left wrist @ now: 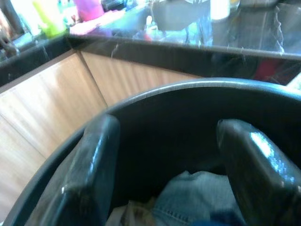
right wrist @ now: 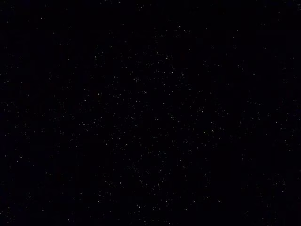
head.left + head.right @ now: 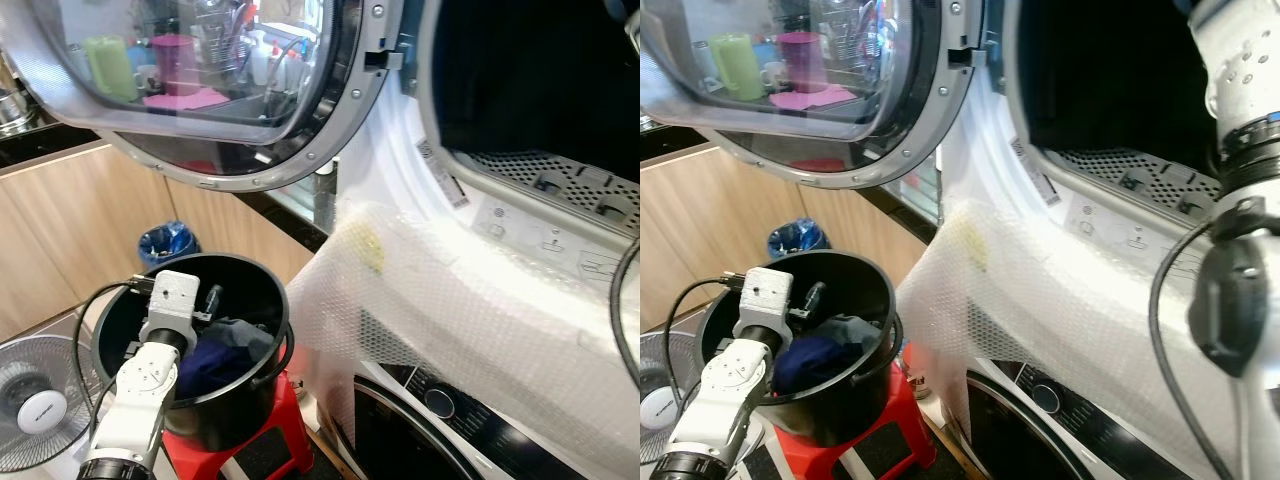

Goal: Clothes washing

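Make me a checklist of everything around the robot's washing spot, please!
Surface: a red stool holds the bucket; wood-look cabinets behind it.
Job's things: black bucket with dark blue and denim clothes inside; washing machine door open, dark drum behind it.
Clutter: bubble wrap draped over the machine front; white fan; blue-lined bin.
Grippers: left pincer inside the bucket, fingers apart above the denim; right arm reaches up towards the drum, its pincer's state cannot be told.
Cables: black cable on the right arm; another on the left wrist.
Surroundings: wooden cabinets, dark counter, green and pink cups seen through the door glass.
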Robot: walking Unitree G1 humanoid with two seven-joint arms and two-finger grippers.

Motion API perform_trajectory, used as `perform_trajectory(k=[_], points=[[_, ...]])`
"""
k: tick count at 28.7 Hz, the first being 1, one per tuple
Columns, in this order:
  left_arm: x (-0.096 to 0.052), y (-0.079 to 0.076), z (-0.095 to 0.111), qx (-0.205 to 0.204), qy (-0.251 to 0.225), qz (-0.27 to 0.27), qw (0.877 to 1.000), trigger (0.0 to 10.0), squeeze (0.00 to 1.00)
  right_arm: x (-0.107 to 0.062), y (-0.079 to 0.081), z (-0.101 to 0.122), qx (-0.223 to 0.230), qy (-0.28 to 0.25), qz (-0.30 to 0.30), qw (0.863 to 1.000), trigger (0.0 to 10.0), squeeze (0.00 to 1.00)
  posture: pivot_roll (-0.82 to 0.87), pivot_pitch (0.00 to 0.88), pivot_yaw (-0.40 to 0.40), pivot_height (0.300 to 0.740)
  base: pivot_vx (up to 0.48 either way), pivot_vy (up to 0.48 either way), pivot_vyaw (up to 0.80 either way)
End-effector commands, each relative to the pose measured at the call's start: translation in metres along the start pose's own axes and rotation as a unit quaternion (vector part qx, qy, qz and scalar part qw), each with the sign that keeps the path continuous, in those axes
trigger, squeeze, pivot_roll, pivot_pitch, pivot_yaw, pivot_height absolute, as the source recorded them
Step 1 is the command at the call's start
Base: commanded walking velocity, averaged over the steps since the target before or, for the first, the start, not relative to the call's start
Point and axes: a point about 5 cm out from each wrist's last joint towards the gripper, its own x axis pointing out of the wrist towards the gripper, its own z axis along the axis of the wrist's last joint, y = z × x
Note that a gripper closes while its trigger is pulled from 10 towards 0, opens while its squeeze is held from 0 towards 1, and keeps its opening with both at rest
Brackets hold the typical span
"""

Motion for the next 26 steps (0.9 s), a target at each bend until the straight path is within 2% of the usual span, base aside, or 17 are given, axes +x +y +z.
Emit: perform_trajectory(k=[1,3,4,8,9,10,11,15,26], points=[[-0.002,-0.002,-0.002,-0.005,0.001,0.004,1.000,10.0,0.00,-0.001,-0.021,0.020,-0.030,-0.039,-0.079,0.996,0.0,0.00,0.15,0.044,-0.040,0.740,0.000,0.000,0.00],[-0.003,-0.003,-0.003,-0.006,0.005,0.005,1.000,10.0,0.00,-0.002,-0.037,0.018,-0.052,-0.039,-0.125,0.990,0.0,0.00,0.16,0.043,-0.043,0.740,0.000,0.000,0.00],[-0.003,-0.004,-0.005,-0.005,0.010,0.001,1.000,10.0,0.00,-0.002,-0.047,0.013,-0.070,-0.034,-0.145,0.986,10.0,0.00,0.16,0.041,-0.043,0.740,0.000,0.000,0.00],[-0.003,-0.008,-0.007,-0.003,0.021,-0.012,1.000,10.0,0.00,-0.002,-0.059,-0.003,-0.103,-0.010,-0.149,0.983,10.0,0.00,0.16,0.043,-0.029,0.740,0.000,0.000,0.00],[-0.003,-0.008,-0.007,-0.003,0.020,-0.015,1.000,10.0,0.00,-0.002,-0.061,-0.010,-0.105,-0.001,-0.147,0.984,10.0,0.79,0.15,0.044,-0.025,0.740,0.000,0.000,0.00],[-0.003,-0.009,-0.007,-0.003,0.019,-0.017,1.000,10.0,0.00,-0.002,-0.062,-0.012,-0.102,0.003,-0.147,0.984,10.0,1.00,0.15,0.044,-0.025,0.740,0.000,0.000,0.00],[-0.003,-0.009,-0.006,-0.003,0.019,-0.019,1.000,10.0,0.00,-0.002,-0.063,-0.016,-0.100,0.010,-0.144,0.984,10.0,1.00,0.15,0.041,-0.021,0.740,0.000,0.000,0.00],[-0.001,-0.014,-0.004,-0.005,0.018,-0.029,0.999,10.0,0.00,-0.003,-0.067,-0.025,-0.140,0.024,-0.145,0.979,10.0,1.00,0.14,0.038,-0.011,0.740,0.000,0.000,0.00],[0.001,-0.013,-0.003,-0.006,0.019,-0.034,0.999,10.0,0.00,-0.003,-0.068,-0.023,-0.147,0.021,-0.139,0.979,10.0,1.00,0.14,0.035,0.004,0.740,0.000,0.000,0.00]])
